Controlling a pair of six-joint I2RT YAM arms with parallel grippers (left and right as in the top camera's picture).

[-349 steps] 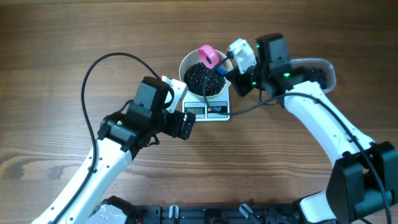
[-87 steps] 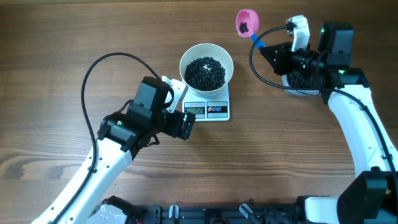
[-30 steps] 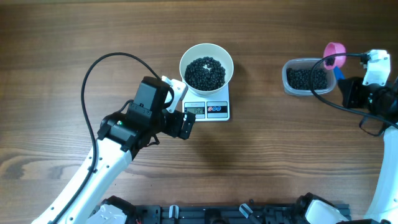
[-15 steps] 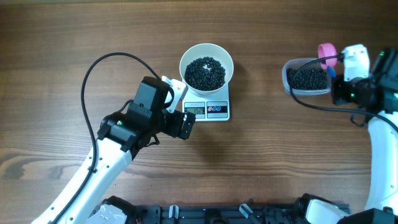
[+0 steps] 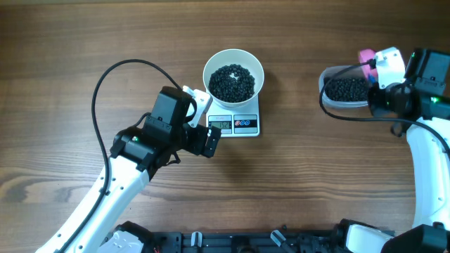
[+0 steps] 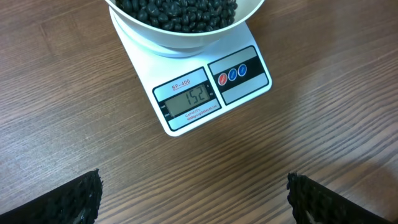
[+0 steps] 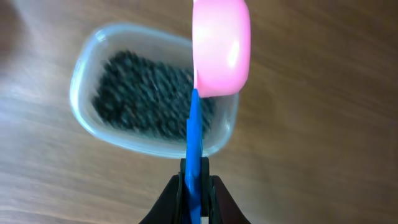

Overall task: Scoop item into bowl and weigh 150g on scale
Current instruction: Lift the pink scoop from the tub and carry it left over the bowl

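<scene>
The beans (image 5: 233, 81) sit in the bowl (image 5: 209, 69) on the scale (image 6: 244, 79); its display (image 6: 188, 102) seems just over target. My right pincer (image 7: 194, 186) clamps the scoop (image 7: 221, 50) above the tub (image 7: 81, 74), and my left pincer (image 6: 193, 199) gapes empty. Next: carry the scoop back to the bowl.

The bowl (image 6: 180, 45) ran off the left wrist view's top edge, and the left gripper (image 6: 193, 205) was cut by its bottom corners. The right wrist view blurred the tub (image 7: 78, 81) and its beans (image 7: 137, 99). Overhead, the right gripper (image 5: 382, 67) hid most of the scoop (image 5: 365, 55), and digits on the scale (image 5: 234, 125) were small but readable.
</scene>
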